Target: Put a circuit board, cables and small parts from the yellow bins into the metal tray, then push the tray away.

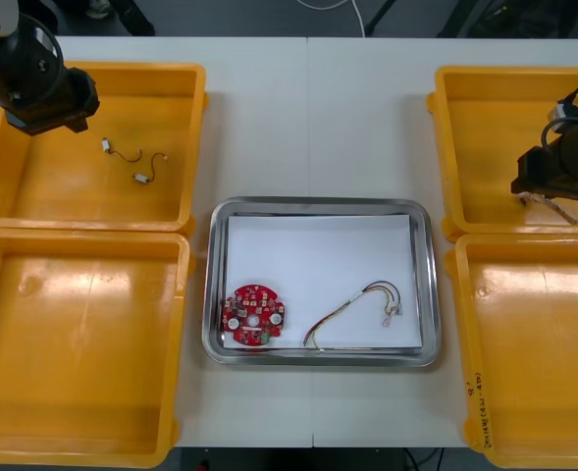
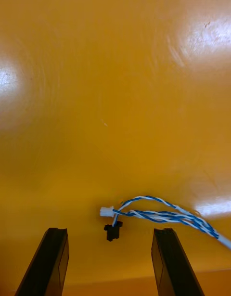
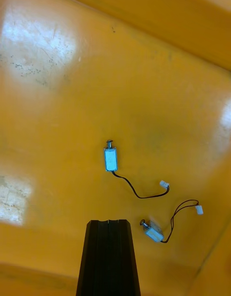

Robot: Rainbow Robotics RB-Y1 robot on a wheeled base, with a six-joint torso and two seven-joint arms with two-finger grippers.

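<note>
The metal tray (image 1: 318, 208), white inside, holds a round red circuit board (image 1: 254, 315) and a red and yellow cable (image 1: 355, 308). Over the far right yellow bin (image 1: 485, 147) my right gripper (image 2: 111, 262) stands open, a twisted blue and white cable (image 2: 163, 214) lying on the bin floor just beyond its fingers (image 2: 50, 262), its white plug between them. My left gripper (image 3: 109, 257) is shut on nothing above the far left yellow bin (image 1: 92, 186), where two small metal parts (image 3: 110, 158) (image 3: 153, 234) with thin black leads lie, one close beside the fingertips.
The near left yellow bin (image 1: 73, 343) and the near right yellow bin (image 1: 534, 343) flank the tray. Bare table (image 1: 308, 128) runs between the far bins beyond the tray.
</note>
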